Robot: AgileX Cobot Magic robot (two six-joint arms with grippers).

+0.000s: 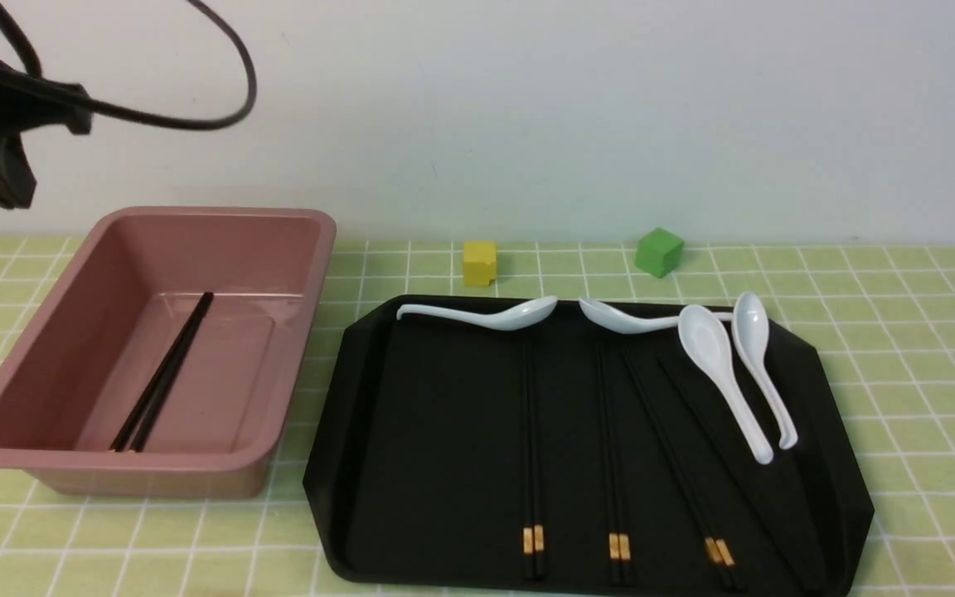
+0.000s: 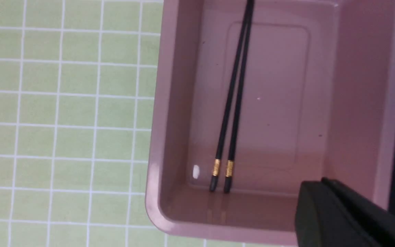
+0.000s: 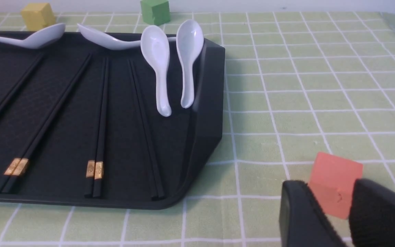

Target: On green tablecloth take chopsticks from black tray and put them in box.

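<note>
On the left of the green tablecloth (image 1: 900,332), the box (image 1: 71,332) holds one pair of chopsticks (image 1: 164,375) flat on its floor, running near to far, with the gold bands at the near end. Four more pairs lie on the black tray (image 1: 436,431) to its right. Three (image 1: 533,464) show their bands by the near rim, and a fourth, faint against the black, sits closest to the right rim.

The left end effector (image 2: 324,202) hangs above the box with nothing in it. It is shut. The right end effector (image 3: 329,192) waits low off the tray's near right corner, its jaws parted and empty, with an orange cube (image 3: 336,171) just beyond them.

My judgement is that one delivery is done and the next pick is due. That means reaching over the low rim and closing across both sticks of one pair.

White spoons (image 1: 718,365) crowd the far right of the tray, all of them lying clear of the thin ends of the rightmost pairs. The banded near ends have more open room. The tray's left edge is bare, and a strip of cloth separates the tray from the box. The yellow cube (image 1: 479,262) and green cube (image 1: 658,251) sit well behind the tray.
</note>
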